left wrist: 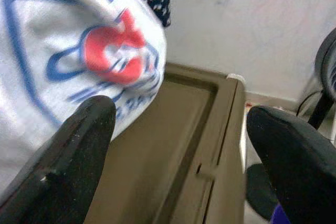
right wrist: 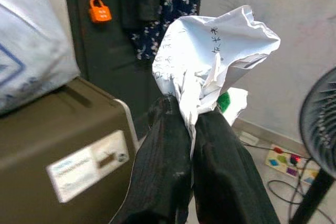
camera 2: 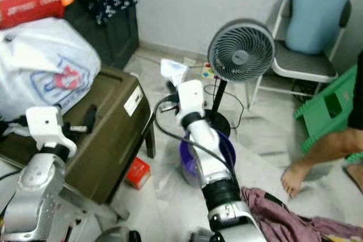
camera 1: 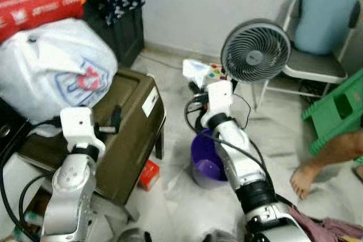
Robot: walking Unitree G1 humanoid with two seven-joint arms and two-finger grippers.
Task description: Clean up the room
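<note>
Between right gripper (right wrist: 190,116) fingers, crumpled paper (right wrist: 210,61).

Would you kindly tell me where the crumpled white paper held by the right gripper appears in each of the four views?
Left eye view: the crumpled paper sits at centre, just left of the fan.
Right eye view: at centre, again left of the fan.
Left wrist view: not in it.
Right wrist view: large at upper centre, pinched between the right gripper fingers.
Shared landmark: the olive-brown box.
</note>
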